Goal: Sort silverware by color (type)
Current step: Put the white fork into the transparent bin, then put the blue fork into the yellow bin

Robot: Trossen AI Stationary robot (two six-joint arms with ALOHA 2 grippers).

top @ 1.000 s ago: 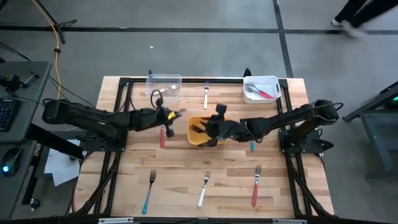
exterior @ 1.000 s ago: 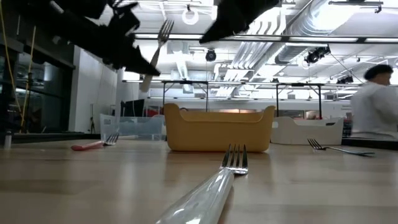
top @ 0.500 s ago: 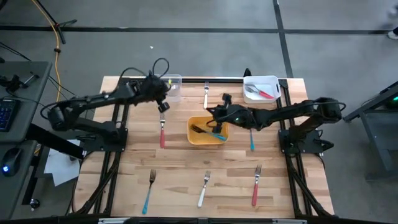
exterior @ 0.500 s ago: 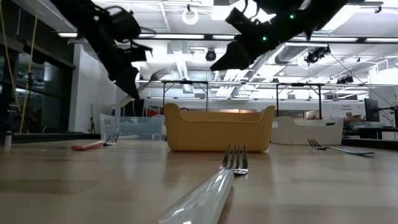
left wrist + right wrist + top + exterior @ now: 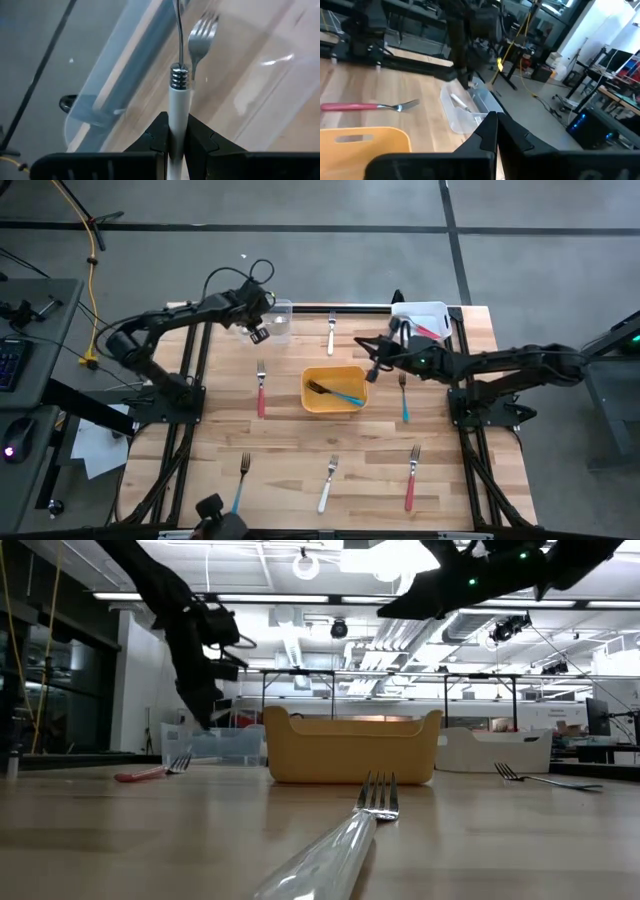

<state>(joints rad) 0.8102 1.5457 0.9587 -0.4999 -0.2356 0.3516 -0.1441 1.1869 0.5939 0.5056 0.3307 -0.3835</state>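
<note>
Wooden slatted table [image 5: 290, 450] on a grey floor; open lab room with ceiling ducts behind in the low view.

Left gripper [image 5: 260, 333] sits over the clear bin [image 5: 277, 320] at about 11 o'clock on the table, fingers [image 5: 159, 134] pinched on the handle of a white-handled fork [image 5: 178, 102], tines pointing down into the bin. A silver fork [image 5: 200, 42] lies inside that bin.

Right gripper [image 5: 374, 367] hangs above the table at about 1 o'clock from the yellow bin [image 5: 308, 393], jaws fully together, nothing between them.

Yellow bin at table centre holds a blue-handled fork [image 5: 338, 393].

White bin [image 5: 440, 313] at 1 o'clock on the table contains a red-handled fork [image 5: 424, 330] and some silver pieces.

Loose on the table:
- red fork [image 5: 261, 390] at 9 o'clock of the yellow bin
- white fork [image 5: 331, 332] at its 12 o'clock
- teal fork [image 5: 404, 398] at its 3 o'clock
- along the near edge: a blue fork [image 5: 240, 488], a pale fork [image 5: 328, 484] and a second red fork [image 5: 411, 478].
</note>
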